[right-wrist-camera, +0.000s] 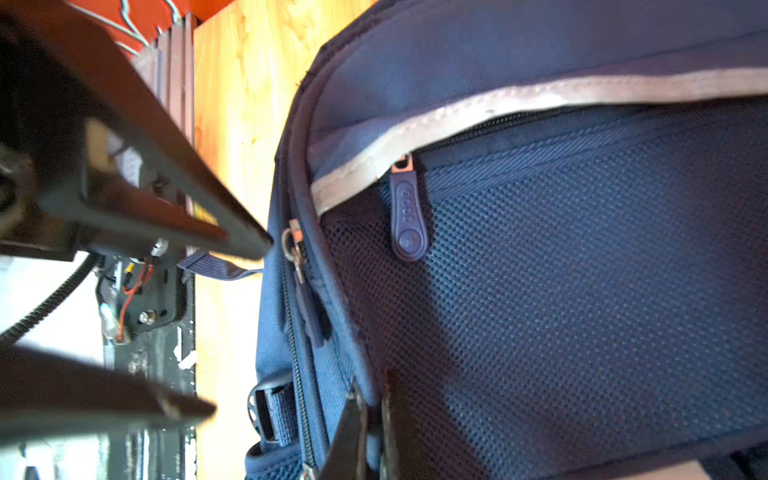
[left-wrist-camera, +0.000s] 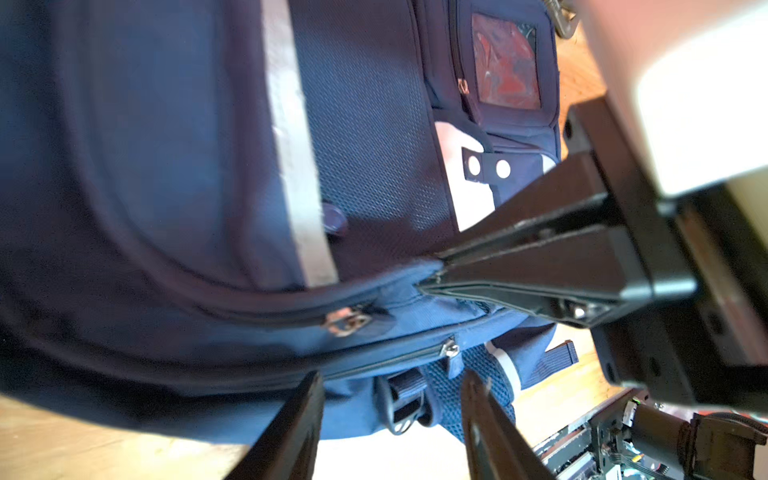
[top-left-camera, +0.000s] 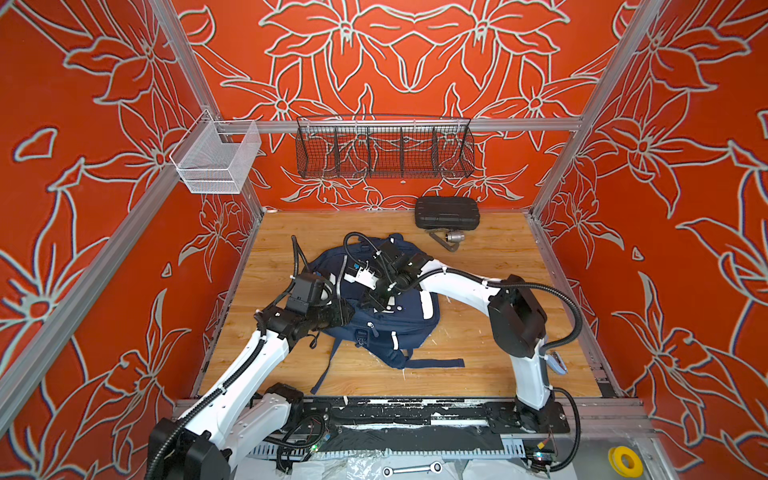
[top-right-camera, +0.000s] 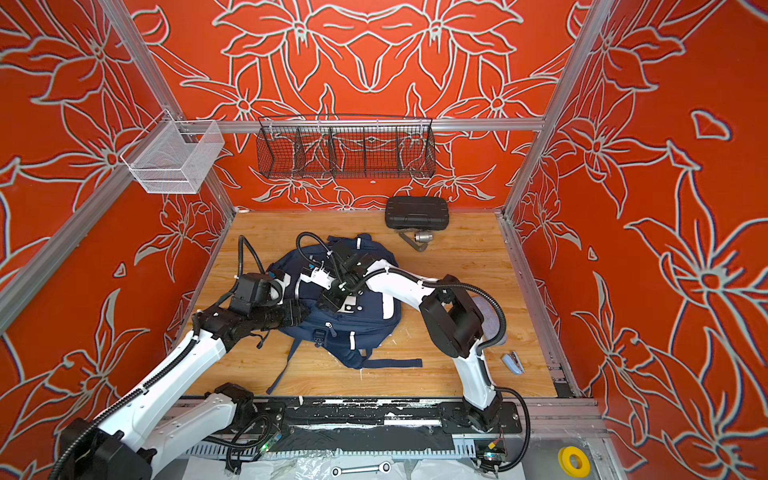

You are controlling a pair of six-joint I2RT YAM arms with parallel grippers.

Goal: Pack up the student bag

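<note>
Pinched shut, the right gripper [left-wrist-camera: 432, 274] has both fingers pressed together on a fold of navy fabric at the side seam of the student bag [top-left-camera: 409, 328], right next to the main zipper track. The left gripper [left-wrist-camera: 392, 376] comes at that edge from the other side. Its fingers are spread with nothing between them, and I cannot tell whether a fingertip brushes the cloth. The bag lies flat under both grippers on the wooden table [top-left-camera: 478, 257], front face up, with its straps [top-left-camera: 436, 363] trailing away toward the arms' bases. Every zipper in view looks closed. The metal zipper slider [left-wrist-camera: 347, 322] sits just ahead of the left gripper's fingers and just beside the right gripper's pinch, and its dark pull tab [right-wrist-camera: 309, 316] hangs loose from it. Well beyond the right gripper, against the back wall, stands a black hard case [top-left-camera: 446, 212] with a small metal piece [top-left-camera: 455, 237] lying in front of it. Far behind the right gripper, past its arm's elbow, a small pale-blue stapler-like tool [top-right-camera: 513, 362] lies on the wood. With these things out on the table and the bag zipped, I judge the packing proper has not begun, and the step in hand is opening the main compartment. The next move likely calls for the left gripper to line up on the narrow, dangling tab, close on it, and draw it along the curved track. Meanwhile the right gripper's pinch keeps the fabric taut so the slider runs instead of dragging the whole bag.
</note>
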